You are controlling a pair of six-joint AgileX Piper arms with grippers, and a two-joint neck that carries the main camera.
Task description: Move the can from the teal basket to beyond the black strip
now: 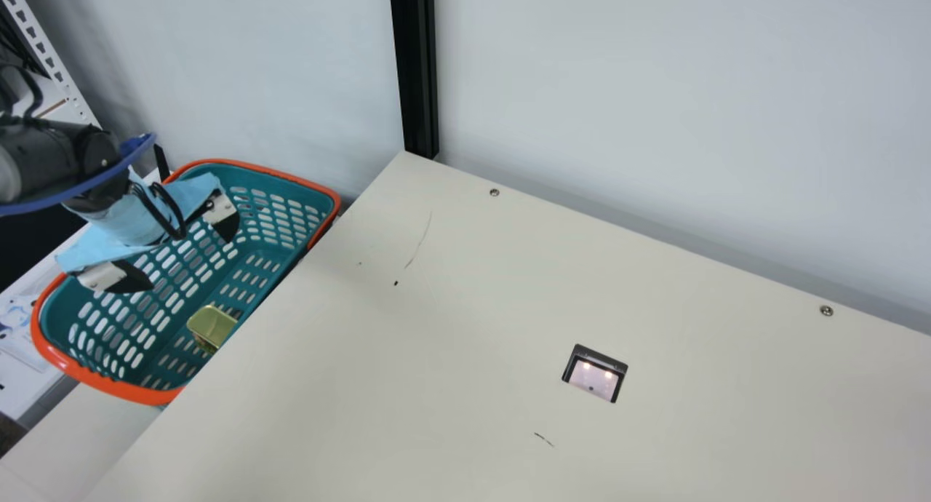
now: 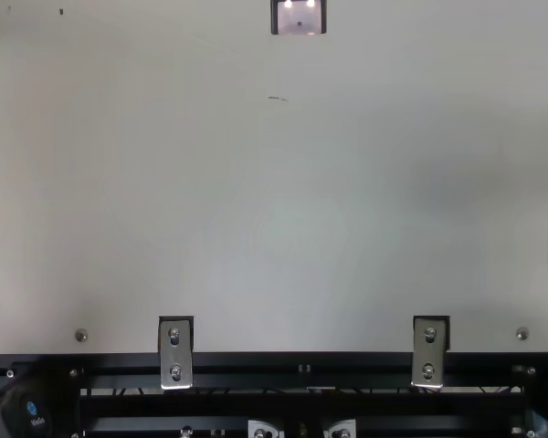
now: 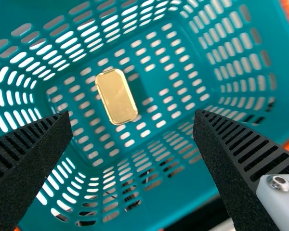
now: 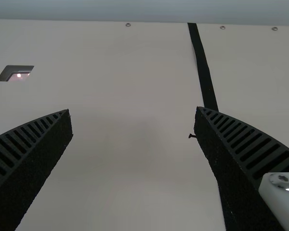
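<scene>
While the can (image 1: 211,326) has a smooth, shiny gold top, shaped like a rectangle with rounded corners, the teal basket (image 1: 54,356) is of plastic, pierced by many oval slots and finished with an orange rim. On the left gripper (image 1: 190,255) there is a light-blue covering, which looks like creased cloth. Its jaws are wide, with the two black ribbed fingers well apart, and they point down into the basket. The can lies on the slotted basket floor, below and beyond these fingertips, not touched by them. Over the cream table (image 1: 436,415), the right gripper (image 4: 134,110) has its jaws wide too. The flat black strip (image 4: 203,67) runs beyond them on the tabletop and passes behind one finger.
</scene>
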